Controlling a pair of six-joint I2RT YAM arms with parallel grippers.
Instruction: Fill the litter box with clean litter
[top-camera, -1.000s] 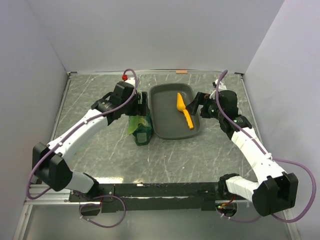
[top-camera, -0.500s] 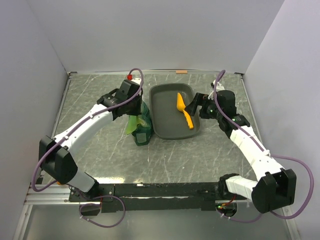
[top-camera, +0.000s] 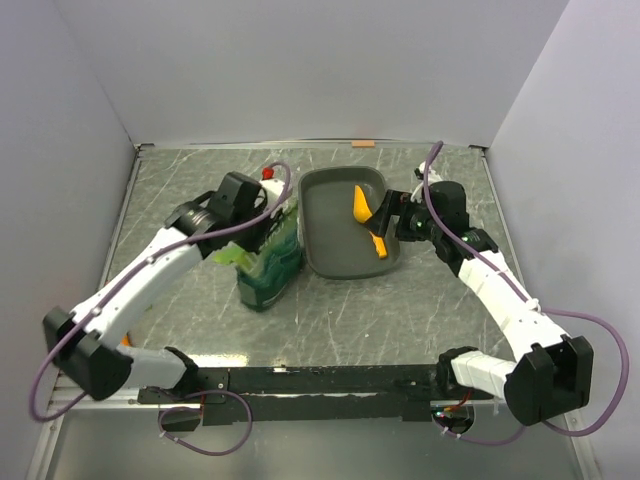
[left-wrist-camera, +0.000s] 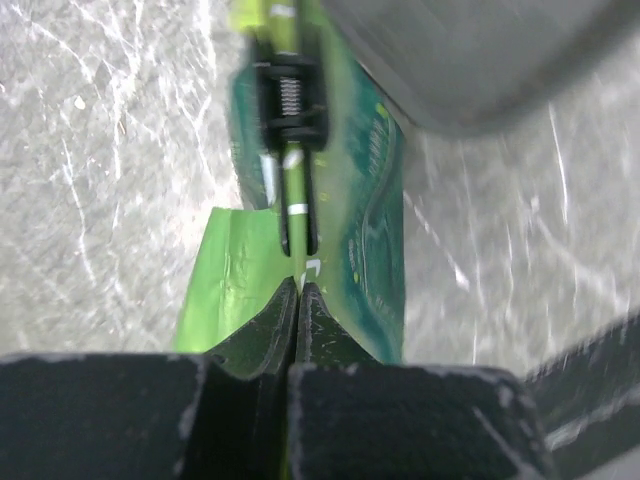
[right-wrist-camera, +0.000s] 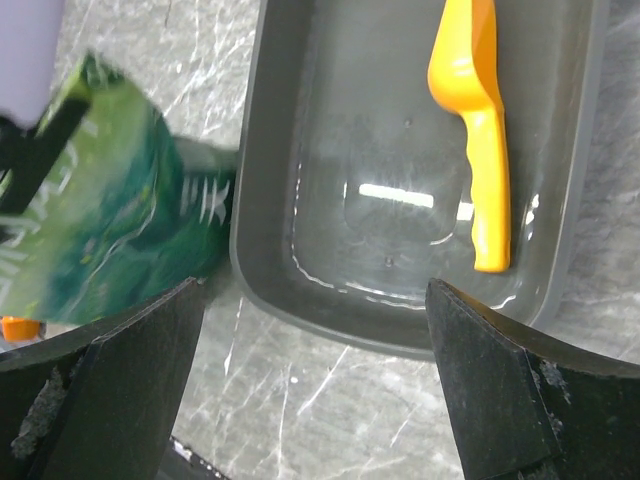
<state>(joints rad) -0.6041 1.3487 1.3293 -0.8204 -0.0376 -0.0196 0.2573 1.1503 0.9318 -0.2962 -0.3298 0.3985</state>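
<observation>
The litter box (top-camera: 325, 215) is a dark grey tray at the table's middle back, with no clean litter showing in it. An orange scoop (top-camera: 365, 215) lies inside it on the right. My left gripper (top-camera: 243, 243) is shut on the top edge of a green bag (top-camera: 268, 265), which leans just left of the tray. In the left wrist view the gripper (left-wrist-camera: 298, 285) pinches the bag's (left-wrist-camera: 370, 200) folded top below a black clip (left-wrist-camera: 290, 100), with the litter box (left-wrist-camera: 480, 60) above. My right gripper (top-camera: 385, 213) hangs open over the tray's (right-wrist-camera: 340, 120) right side, beside the scoop (right-wrist-camera: 475, 150).
White walls close in the table on the left, back and right. The green bag (right-wrist-camera: 100, 200) almost touches the tray's left rim. A strip of tape (top-camera: 362, 144) marks the back edge. A small orange item (right-wrist-camera: 15, 325) lies on the marble to the bag's left.
My left gripper went from open to shut on the bag's top, and the bag has tipped and shifted left and nearer. The right gripper edged left over the tray.
</observation>
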